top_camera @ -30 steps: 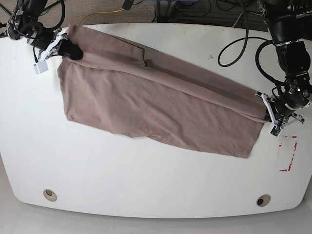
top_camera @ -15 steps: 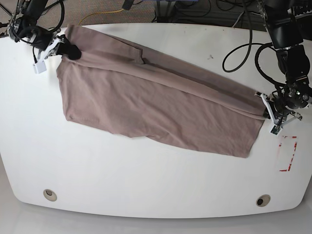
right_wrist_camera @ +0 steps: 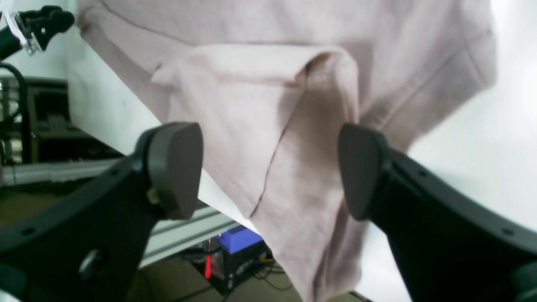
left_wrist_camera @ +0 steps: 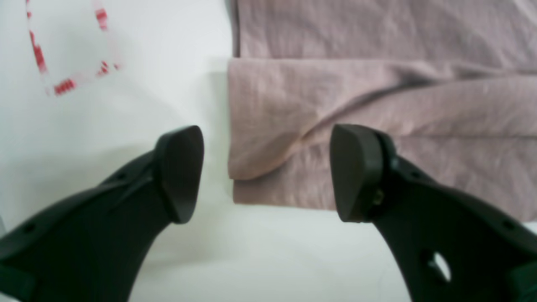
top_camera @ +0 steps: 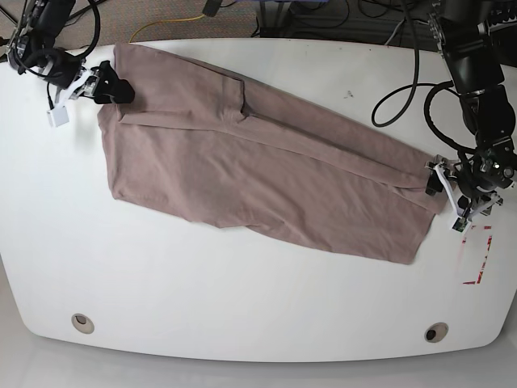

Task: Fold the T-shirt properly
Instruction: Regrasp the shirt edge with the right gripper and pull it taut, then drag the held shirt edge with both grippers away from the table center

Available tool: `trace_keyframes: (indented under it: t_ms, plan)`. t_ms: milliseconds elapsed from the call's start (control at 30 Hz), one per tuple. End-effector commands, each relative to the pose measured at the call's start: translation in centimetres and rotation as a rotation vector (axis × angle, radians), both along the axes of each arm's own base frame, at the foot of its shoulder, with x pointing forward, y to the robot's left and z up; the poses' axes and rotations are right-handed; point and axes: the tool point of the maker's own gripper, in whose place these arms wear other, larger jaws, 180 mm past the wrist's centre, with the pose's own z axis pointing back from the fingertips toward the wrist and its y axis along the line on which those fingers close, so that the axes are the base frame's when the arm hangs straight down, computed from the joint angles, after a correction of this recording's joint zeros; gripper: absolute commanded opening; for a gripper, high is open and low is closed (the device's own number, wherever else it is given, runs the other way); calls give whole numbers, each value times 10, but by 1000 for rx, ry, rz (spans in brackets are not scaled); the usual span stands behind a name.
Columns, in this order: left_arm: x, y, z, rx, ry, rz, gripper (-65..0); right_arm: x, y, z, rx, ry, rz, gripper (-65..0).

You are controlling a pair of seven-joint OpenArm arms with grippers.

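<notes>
Spreading wide, the black left gripper [left_wrist_camera: 264, 172] hangs over the folded hem corner of the dusty mauve-brown thin-fabric T-shirt [top_camera: 258, 166] near the white table's [top_camera: 242, 307] right edge, holding nothing. The black right gripper [right_wrist_camera: 268, 172] also gapes empty at the far-left corner, where cloth overhangs the edge.

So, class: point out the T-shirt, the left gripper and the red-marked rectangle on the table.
T-shirt [top_camera: 266, 174]: base view, middle of the folded fabric.
Left gripper [left_wrist_camera: 264, 172]: left wrist view, midway between its open fingertips.
Red-marked rectangle [top_camera: 477, 255]: base view, inside the red outline by the table's edge.
</notes>
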Motion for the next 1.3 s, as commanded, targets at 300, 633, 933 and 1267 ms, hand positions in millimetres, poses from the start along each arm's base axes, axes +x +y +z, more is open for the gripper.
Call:
trace_keyframes:
  t_ms: [300, 633, 933, 1267]
  plan:
    - [21, 14, 37, 6, -151, -9, -204, -27, -24, 2, -1, 64, -117, -168]
    - [6, 19, 15, -43, -175, -20, -206, -53, -38, -19, -98, 161, -149, -168]
    - [8, 19, 1, -133, -217, 2, -206, -64, -27, -30, -84, 206, -149, -168]
    - [17, 18, 6, -162, -283, 31, -200, -72, -13, -37, -50, 235, -140, -168]
